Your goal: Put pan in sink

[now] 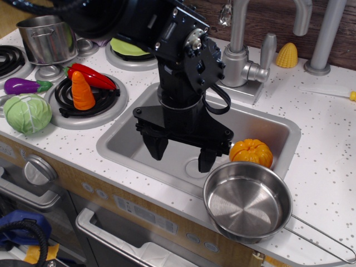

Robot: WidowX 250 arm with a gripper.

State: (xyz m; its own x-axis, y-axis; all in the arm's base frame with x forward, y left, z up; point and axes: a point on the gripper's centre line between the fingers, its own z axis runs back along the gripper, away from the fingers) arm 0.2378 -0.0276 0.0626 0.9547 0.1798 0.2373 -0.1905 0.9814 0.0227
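Observation:
The pan is a shallow shiny steel pan with a long wire loop handle pointing right. It rests on the sink's front right rim, partly over the counter edge, and is empty. The sink is a grey basin in a white speckled counter. An orange toy pumpkin lies in the sink's right end, just behind the pan. My black gripper hangs over the middle of the sink, fingers pointing down and spread apart, holding nothing. It is left of the pan and apart from it.
A steel faucet stands behind the sink. On the stove at left are a steel pot, a toy carrot, a red pepper, an eggplant and a cabbage. A yellow corn piece stands at the back right.

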